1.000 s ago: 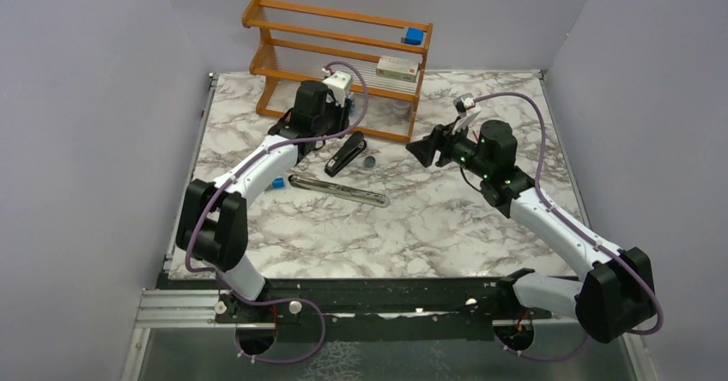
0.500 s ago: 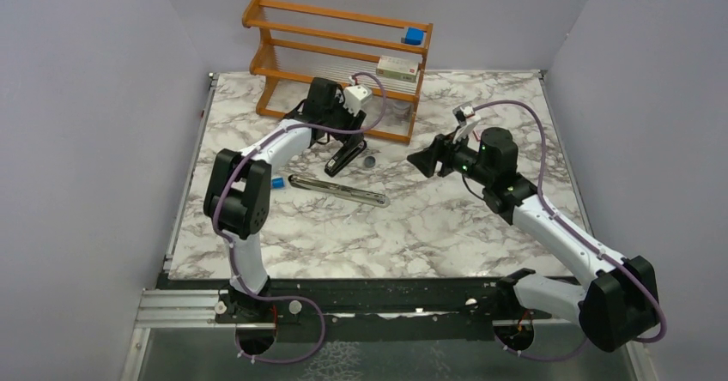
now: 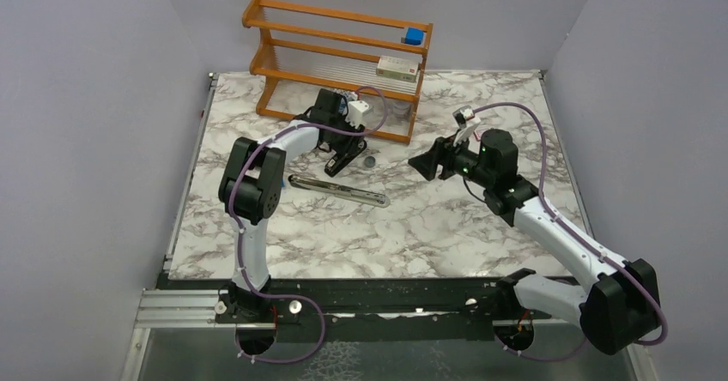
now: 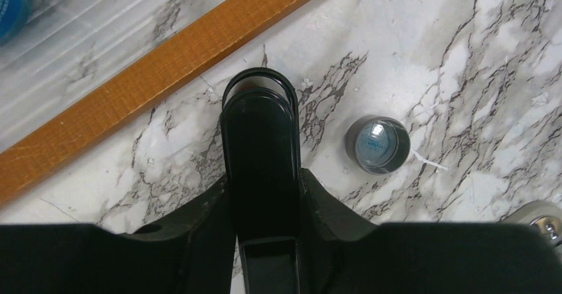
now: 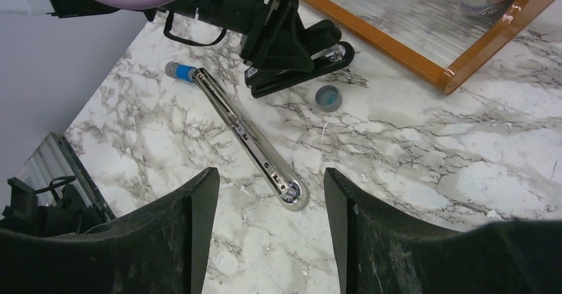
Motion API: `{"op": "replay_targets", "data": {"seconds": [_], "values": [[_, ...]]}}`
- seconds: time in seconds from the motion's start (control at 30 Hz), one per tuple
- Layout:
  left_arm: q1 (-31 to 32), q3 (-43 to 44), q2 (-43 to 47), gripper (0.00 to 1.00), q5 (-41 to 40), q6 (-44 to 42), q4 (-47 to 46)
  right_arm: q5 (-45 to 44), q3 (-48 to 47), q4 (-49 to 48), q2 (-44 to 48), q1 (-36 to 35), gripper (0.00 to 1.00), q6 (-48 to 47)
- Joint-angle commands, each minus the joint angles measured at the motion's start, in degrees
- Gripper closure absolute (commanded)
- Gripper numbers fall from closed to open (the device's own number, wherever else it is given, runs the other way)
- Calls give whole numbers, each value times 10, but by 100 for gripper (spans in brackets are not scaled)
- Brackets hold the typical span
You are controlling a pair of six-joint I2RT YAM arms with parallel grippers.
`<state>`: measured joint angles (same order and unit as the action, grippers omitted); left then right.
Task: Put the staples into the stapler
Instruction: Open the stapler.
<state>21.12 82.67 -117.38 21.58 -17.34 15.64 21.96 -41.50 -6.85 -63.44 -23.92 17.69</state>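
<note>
Marble table (image 3: 446,226), with a wooden rack (image 4: 166,69) just ahead of the left jaws. Left gripper (image 4: 262,185) is clenched on the stapler (image 4: 258,122): the black body sits between the jaws, both fingers against its sides, and the rounded nose pokes out ahead toward the rack rail. Right gripper (image 5: 270,175) is released and holds nothing. It hangs well apart, jaws pointed at the stapler. A long silver bar with a separate small blue object beyond its far end (image 5: 245,135) lies under the right jaws, near the stapler. A small grey cap (image 4: 378,144) sits just right of the left jaws. I can't make out the staples in any view. Likely step: lifting the stapler off the table. To do it well, the left should probably keep a firm hold on the body and raise it clear of the rack rail. The right should come in from the nose end, clear of the cap and bar.
</note>
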Motion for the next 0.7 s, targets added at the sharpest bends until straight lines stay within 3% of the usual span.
{"op": "replay_targets", "data": {"seconds": [0.0, 0.07, 0.17, 0.3, 0.47, 0.67], "values": [[2, 23, -7, 74, 6, 5, -4, 2, 7, 5, 15, -2, 37, -3], [1, 29, -5, 92, 4, 11, -5, -8, 9, 6, 18, -2, 37, 0], [1, 33, 15, 100, 4, 23, -7, -46, 17, -1, 29, -2, 37, 30], [4, 10, 90, 100, 17, 28, -31, -95, 37, -53, 42, -2, 37, 97], [9, -113, 247, 100, 89, 44, -175, -77, 17, -88, 14, -1, 35, 181], [30, -204, 341, 100, 153, 142, -313, -53, 1, -158, -1, -1, 34, 231]]}}
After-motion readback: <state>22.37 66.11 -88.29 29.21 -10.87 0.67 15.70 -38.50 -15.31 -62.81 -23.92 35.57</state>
